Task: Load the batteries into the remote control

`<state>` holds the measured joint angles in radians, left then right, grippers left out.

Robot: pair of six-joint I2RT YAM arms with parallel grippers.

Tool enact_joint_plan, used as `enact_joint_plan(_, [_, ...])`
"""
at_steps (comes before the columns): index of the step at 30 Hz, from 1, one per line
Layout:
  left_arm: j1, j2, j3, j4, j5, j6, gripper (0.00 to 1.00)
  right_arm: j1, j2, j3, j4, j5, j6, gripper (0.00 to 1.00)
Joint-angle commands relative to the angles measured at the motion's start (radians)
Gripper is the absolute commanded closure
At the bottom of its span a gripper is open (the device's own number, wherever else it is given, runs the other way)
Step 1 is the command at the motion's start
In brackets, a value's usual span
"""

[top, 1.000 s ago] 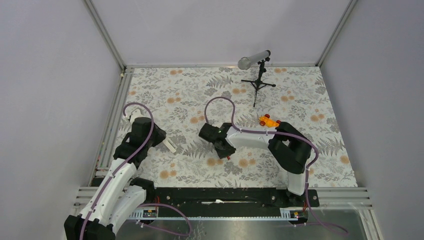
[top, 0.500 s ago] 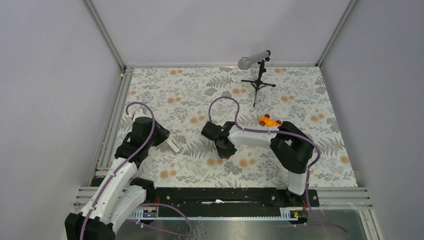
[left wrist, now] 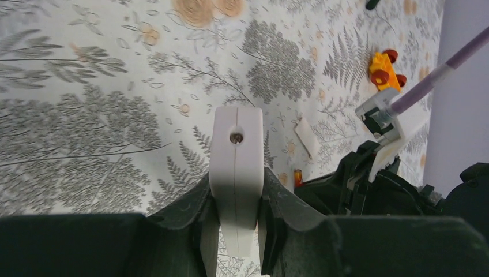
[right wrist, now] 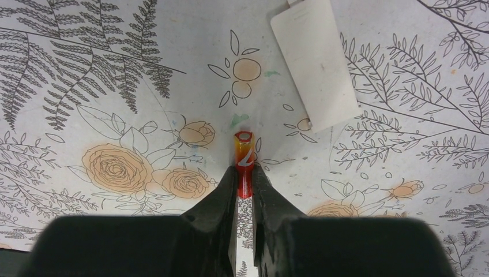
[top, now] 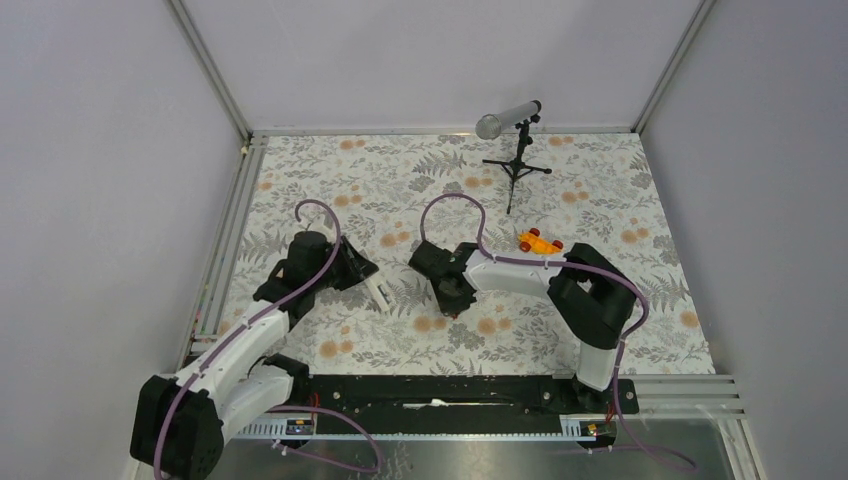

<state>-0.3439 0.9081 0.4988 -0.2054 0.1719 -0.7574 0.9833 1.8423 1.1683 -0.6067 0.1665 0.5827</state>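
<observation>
Left gripper point(left wrist: 236, 199) swung toward the middle of the table point(top: 330, 180), jaws clamped on the remote control point(left wrist: 236, 153), right gripper point(right wrist: 244, 176) now pinched shut on a red battery point(right wrist: 244, 151)

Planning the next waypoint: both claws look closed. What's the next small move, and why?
Probably lift the right claw straight up a little. It is shut on the red battery low at the mat, and the left claw grips the remote, so the battery needs clearance before carrying over.

On the table point(right wrist: 86, 86), the cover piece point(right wrist: 314, 63) lies near the battery point(right wrist: 244, 161), toy car point(top: 538, 242) behind.
</observation>
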Motion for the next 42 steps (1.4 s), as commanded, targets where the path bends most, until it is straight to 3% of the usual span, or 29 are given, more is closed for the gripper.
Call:
enact_joint_plan(1, [-0.022, 0.064, -0.01, 0.232, 0.131, 0.002, 1.0, -0.019, -0.028, -0.025, -0.028, 0.029, -0.023, 0.92])
enact_joint_plan(14, [-0.11, 0.347, 0.018, 0.462, 0.225, -0.026, 1.0, -0.035, -0.133, 0.02, -0.065, 0.005, -0.067, 0.9])
enact_joint_plan(24, [-0.149, 0.554, 0.069, 0.625, 0.329, -0.069, 1.0, -0.038, -0.192, 0.016, 0.003, -0.109, -0.087, 0.89])
enact_joint_plan(42, [-0.158, 0.623, 0.067, 0.716, 0.398, -0.194, 1.0, -0.044, -0.171, 0.03, 0.109, -0.235, -0.064, 0.88])
